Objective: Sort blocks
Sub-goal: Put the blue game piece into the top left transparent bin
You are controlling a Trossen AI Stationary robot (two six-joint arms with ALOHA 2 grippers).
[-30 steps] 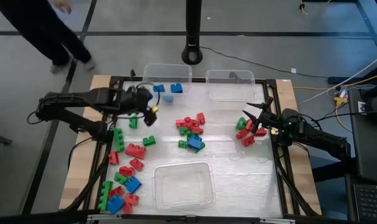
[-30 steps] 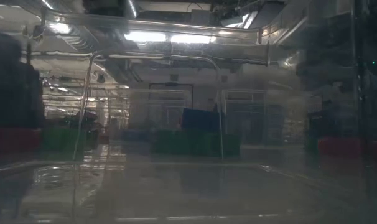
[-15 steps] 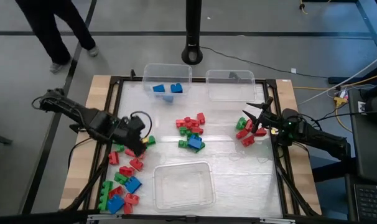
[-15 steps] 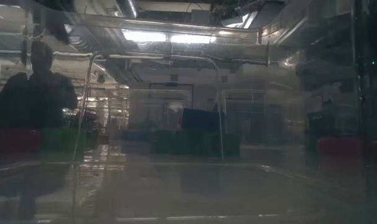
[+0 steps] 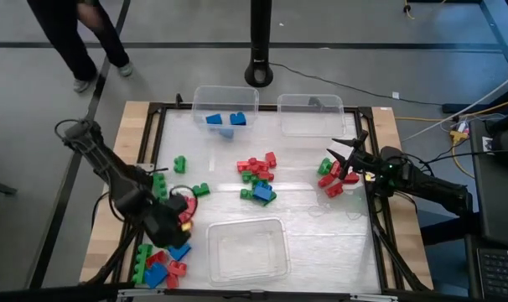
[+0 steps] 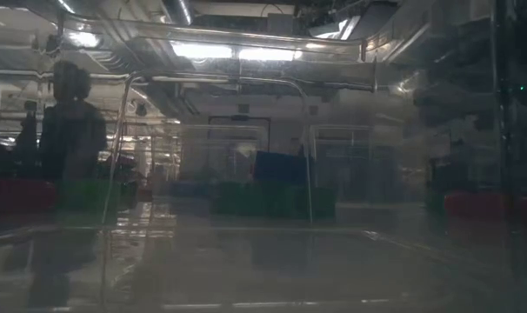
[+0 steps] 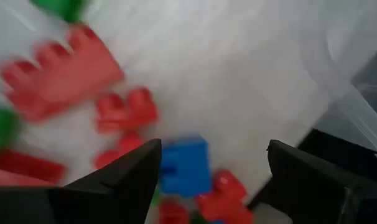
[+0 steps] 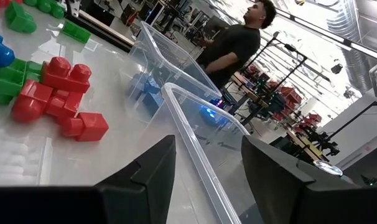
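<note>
Red, green and blue blocks lie in three groups on the table: a left pile (image 5: 166, 252), a middle cluster (image 5: 256, 177) and a right cluster (image 5: 333, 178). Two blue blocks (image 5: 225, 119) sit in the far-left clear bin (image 5: 225, 94). My left gripper (image 5: 172, 231) hangs open over the left pile, pointing steeply down. Its fingers stand on either side of a blue block (image 7: 185, 165) below without touching it, with red blocks (image 7: 123, 112) around. My right gripper (image 5: 338, 159) waits open and level beside the right cluster (image 8: 58, 93), nothing between its fingers.
A second clear bin (image 5: 311, 113) stands at the far right and a third (image 5: 246, 249) near the front middle. Single green blocks (image 5: 180, 164) lie apart on the left. A person (image 5: 78, 33) walks on the floor beyond the far-left corner.
My left gripper has swung from beside the far-left bin toward the table's near edge, along the left side. It has sunk and turned about, and now hangs over the left pile. The person beyond the table has walked on.
</note>
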